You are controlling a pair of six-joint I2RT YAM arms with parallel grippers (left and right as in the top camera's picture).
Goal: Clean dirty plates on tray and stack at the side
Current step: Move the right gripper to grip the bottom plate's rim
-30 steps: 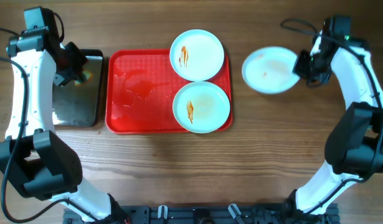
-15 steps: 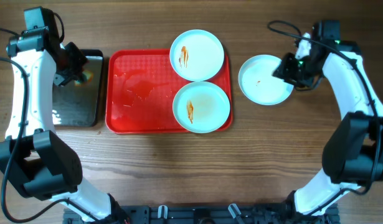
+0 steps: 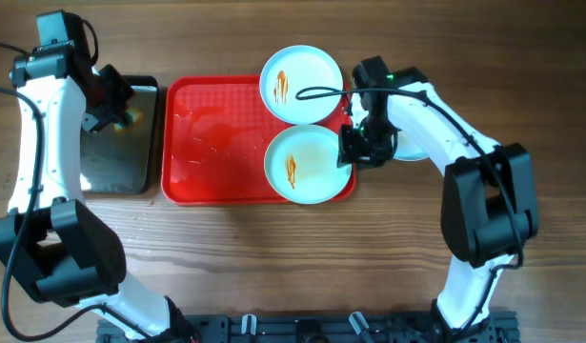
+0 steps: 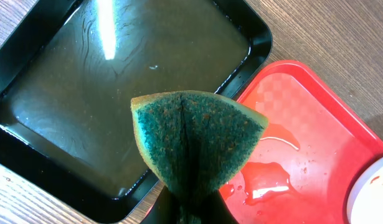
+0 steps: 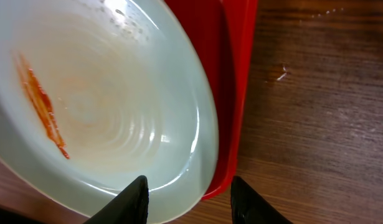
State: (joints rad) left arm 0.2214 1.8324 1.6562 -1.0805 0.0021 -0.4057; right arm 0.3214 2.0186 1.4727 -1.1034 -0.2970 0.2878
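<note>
My right gripper (image 5: pixel 190 190), fingers apart, straddles the rim of the near plate (image 3: pixel 307 164) on the tray (image 3: pixel 212 143) at mid-table; my left gripper (image 4: pixel 190 210) clamps a green sponge (image 4: pixel 194 140) above the pan (image 4: pixel 85 93) by the left edge

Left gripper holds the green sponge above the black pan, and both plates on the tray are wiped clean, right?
No. The far plate and near plate on the red tray both carry sauce streaks, per the overhead view. The left gripper does hold the green sponge above the black pan.
</note>
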